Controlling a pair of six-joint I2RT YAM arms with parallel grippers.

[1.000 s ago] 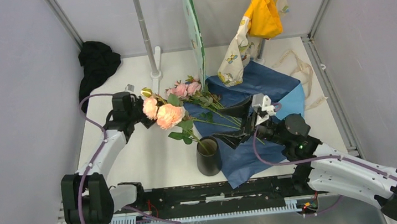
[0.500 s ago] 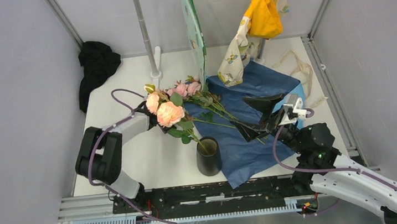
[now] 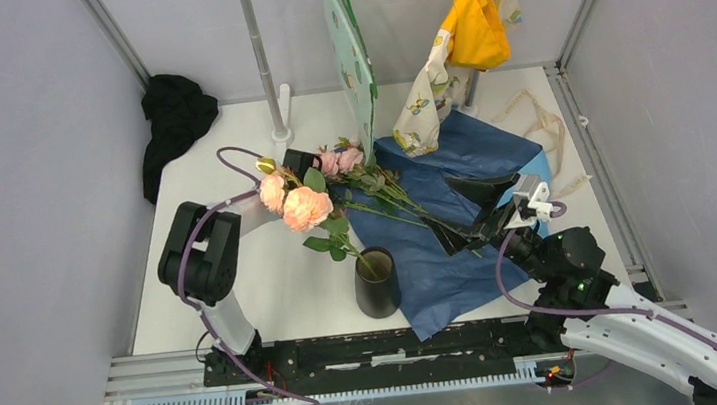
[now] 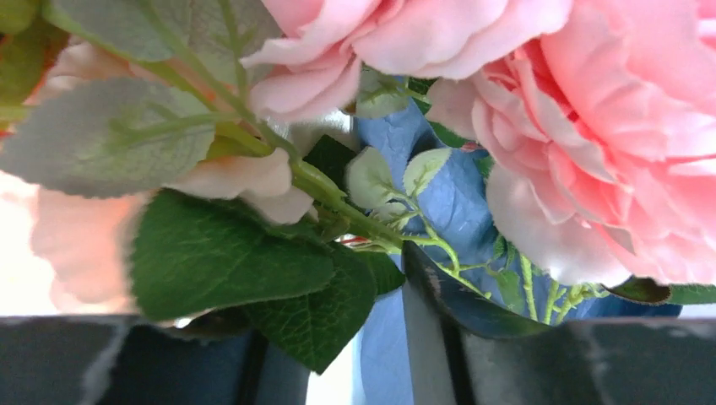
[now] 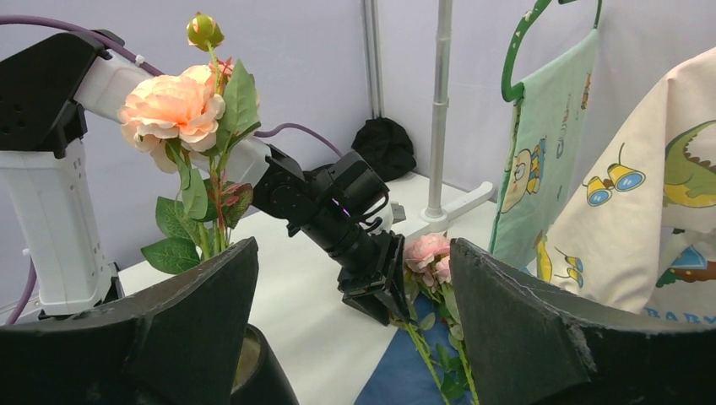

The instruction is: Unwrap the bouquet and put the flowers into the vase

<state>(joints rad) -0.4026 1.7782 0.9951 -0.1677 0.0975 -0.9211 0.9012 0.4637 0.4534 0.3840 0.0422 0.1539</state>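
- Left gripper (image 5: 390,297), jaws apart, is straddling the flowers (image 3: 348,158) behind the vase (image 3: 377,283); grip unclear, so stems may be slipping.
- Right gripper (image 3: 466,213), apart and empty, is hovering right of the vase, which dragged stems could topple.

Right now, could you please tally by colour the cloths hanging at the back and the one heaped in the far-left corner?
Pale green patterned cloth: 1
Yellow cloth: 1
Cream printed cloth: 1
Black cloth heap: 1
Total: 4
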